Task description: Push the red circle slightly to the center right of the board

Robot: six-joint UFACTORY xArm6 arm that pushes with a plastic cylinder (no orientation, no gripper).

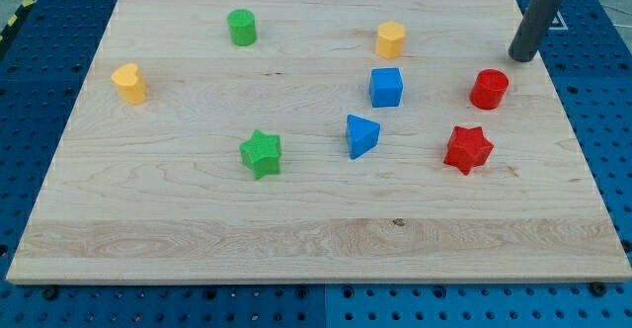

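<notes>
The red circle [489, 89] stands on the wooden board [197, 219] at the view's right, a little above mid-height. My tip [521, 55] rests on the board just up and to the right of the red circle, a small gap apart from it. The red star [467, 148] lies just below the red circle.
A blue cube [386, 87] and a blue triangle [361, 135] sit left of the red blocks. A yellow hexagon [391, 40] is above the cube. A green circle [242, 27], a green star [261, 153] and a yellow heart [128, 83] are on the left half.
</notes>
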